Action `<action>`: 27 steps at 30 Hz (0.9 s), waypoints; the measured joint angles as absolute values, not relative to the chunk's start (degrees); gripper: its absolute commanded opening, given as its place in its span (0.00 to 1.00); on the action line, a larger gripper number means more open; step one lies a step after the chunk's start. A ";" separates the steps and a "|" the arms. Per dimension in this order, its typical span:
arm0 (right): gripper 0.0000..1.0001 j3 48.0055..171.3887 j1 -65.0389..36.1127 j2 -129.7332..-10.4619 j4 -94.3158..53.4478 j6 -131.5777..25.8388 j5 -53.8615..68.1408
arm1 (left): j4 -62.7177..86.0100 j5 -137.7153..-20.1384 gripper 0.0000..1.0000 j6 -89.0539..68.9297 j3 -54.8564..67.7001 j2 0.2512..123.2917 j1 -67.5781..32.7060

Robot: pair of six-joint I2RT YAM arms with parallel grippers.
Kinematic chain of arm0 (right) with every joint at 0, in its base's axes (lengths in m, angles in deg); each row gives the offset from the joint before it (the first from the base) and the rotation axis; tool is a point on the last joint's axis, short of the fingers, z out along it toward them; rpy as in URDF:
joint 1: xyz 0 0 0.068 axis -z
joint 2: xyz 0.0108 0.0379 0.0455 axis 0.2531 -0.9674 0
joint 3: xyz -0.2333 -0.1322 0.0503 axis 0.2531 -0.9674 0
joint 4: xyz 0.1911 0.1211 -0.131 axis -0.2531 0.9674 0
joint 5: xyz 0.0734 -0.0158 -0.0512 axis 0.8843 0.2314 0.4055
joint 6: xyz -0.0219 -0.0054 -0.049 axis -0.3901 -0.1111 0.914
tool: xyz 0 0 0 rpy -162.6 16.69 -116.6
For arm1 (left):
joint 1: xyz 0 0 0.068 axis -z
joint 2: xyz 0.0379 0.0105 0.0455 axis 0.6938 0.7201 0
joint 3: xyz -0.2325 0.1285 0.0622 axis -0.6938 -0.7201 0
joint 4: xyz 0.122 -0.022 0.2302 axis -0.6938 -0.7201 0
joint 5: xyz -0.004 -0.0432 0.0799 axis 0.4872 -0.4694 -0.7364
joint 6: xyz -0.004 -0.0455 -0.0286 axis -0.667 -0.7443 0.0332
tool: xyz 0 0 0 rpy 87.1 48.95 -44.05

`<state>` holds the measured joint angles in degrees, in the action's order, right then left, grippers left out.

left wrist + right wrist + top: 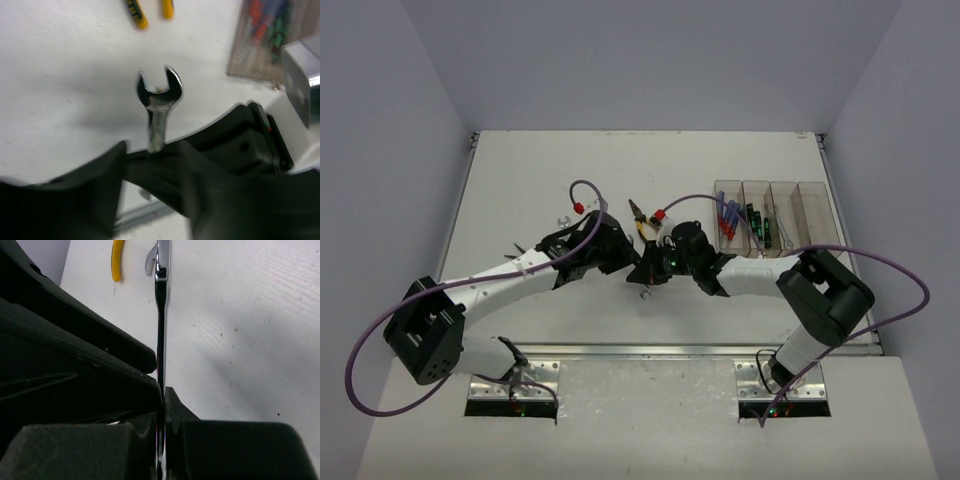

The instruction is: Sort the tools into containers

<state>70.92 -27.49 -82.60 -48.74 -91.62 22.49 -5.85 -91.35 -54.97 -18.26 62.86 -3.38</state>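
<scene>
A silver open-end wrench [159, 95] is held between both grippers at mid-table. My right gripper [162, 392] is shut on the wrench's shaft [160, 315], seen edge-on. My left gripper [155, 150] has its fingers apart on either side of the same shaft. Both grippers meet in the top view, the left [623, 255] and the right [655, 262]. The four clear bins [812, 212] stand at the right; the two left ones hold blue and green screwdrivers [730, 220]. Yellow-handled pliers [638, 214] lie just beyond the grippers.
Another silver wrench [563, 218] lies left of the grippers, with more small tools [520, 247] by the left arm. The pliers' handles [138, 14] show at the top of the left wrist view, the bins [260, 40] at its top right. A purple cable loops over each arm.
</scene>
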 measured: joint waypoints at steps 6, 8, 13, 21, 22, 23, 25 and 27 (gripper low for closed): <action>0.00 72.17 -25.75 -75.96 -33.86 -86.39 14.23 | -15.42 -99.17 1.00 -52.42 -12.61 62.49 -3.56; 0.00 74.65 -22.12 -71.95 -26.17 -82.56 12.82 | -18.89 -102.15 1.00 -49.72 -9.21 61.33 -3.56; 0.00 88.41 -4.29 -66.07 -5.97 -71.06 3.35 | -25.80 -107.48 1.00 -43.05 -4.25 57.20 -4.59; 0.02 100.56 20.40 -72.80 6.90 -60.05 -8.27 | -32.44 -107.69 1.00 -35.27 -6.24 51.05 -4.65; 0.03 101.11 22.76 -74.32 7.96 -59.70 -8.41 | -33.16 -107.56 1.00 -34.41 -6.26 50.54 -4.65; 0.04 101.70 24.33 -75.87 9.29 -59.54 -8.03 | -33.92 -107.80 1.00 -33.54 -6.26 50.14 -4.65; 0.05 103.35 25.93 -79.36 11.36 -59.29 -7.13 | -35.74 -108.75 1.00 -32.20 -6.28 49.45 -4.65; 0.06 105.22 26.43 -83.34 12.34 -59.11 -6.14 | -37.24 -109.92 1.00 -31.34 -6.26 48.87 -4.65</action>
<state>105.22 26.43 -83.34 12.34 -59.11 -6.14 -37.24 -109.92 -31.34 -6.26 48.87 -4.65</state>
